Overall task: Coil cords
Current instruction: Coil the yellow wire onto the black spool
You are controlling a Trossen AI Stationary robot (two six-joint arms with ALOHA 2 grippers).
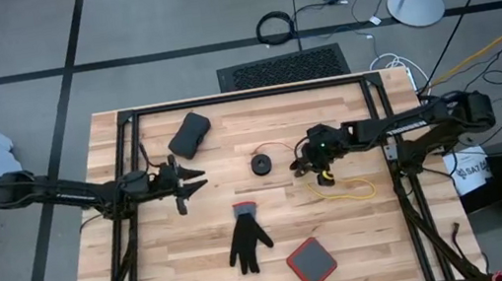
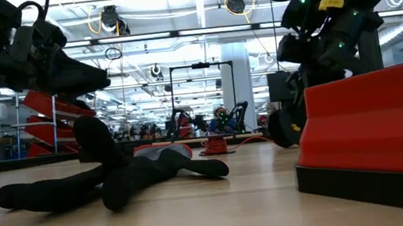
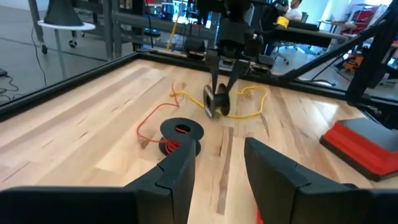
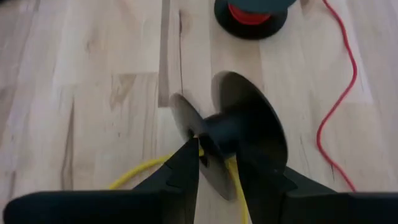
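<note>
My right hand (image 4: 214, 158) is closed partway on a black spool (image 4: 239, 134), its fingers on either side of one flange, the spool standing on edge on the bench (image 1: 152, 275). The spool's axis lies level, roughly across my fingers, and the yellow cord (image 1: 350, 188) runs from the hub down to a loose loop on the bench, on the near side of that hand. Winding it in turns on that: the slack lies just beside the hand, toward the bench's front edge, so the right arm is the one placed for it.

The second spool (image 1: 262, 164) lies flat near the bench's middle, its red cord (image 4: 339, 99) trailing loose beside it. It sits between the two hands; my left hand (image 1: 189, 182) hovers open and empty, pointing at it, and I judge it slightly farther than the right.

Count: two spools, two cords, one yellow and one red, neither fully coiled yet. Also one black glove (image 1: 247, 239), one red pad (image 1: 310, 262), one dark pouch (image 1: 190, 135)
</note>
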